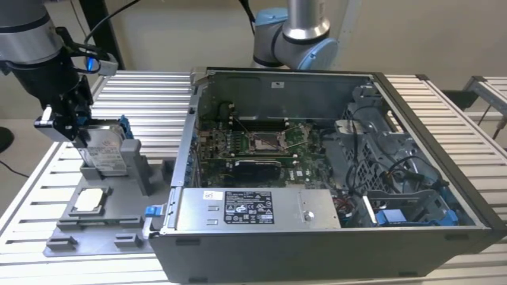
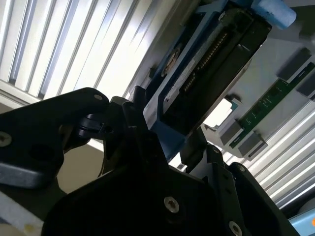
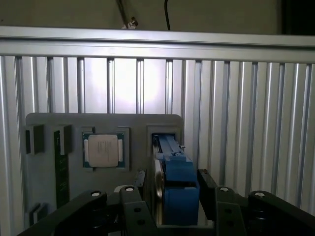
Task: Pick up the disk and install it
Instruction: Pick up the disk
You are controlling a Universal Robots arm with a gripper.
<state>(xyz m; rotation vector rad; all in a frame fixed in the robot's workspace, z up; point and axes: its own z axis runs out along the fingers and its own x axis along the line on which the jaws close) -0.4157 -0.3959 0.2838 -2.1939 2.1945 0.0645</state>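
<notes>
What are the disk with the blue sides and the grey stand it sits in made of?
The flat silver-grey disk looks like metal: its smooth face catches the light. Its bright blue rails look like plastic, evenly coloured and matte. The flat grey stand holding it is probably moulded plastic, dull and uniform, though it might be painted metal.

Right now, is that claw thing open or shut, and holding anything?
Gripper: open around, but not gripping, the disk, which stands upright in the grey holder.
</notes>
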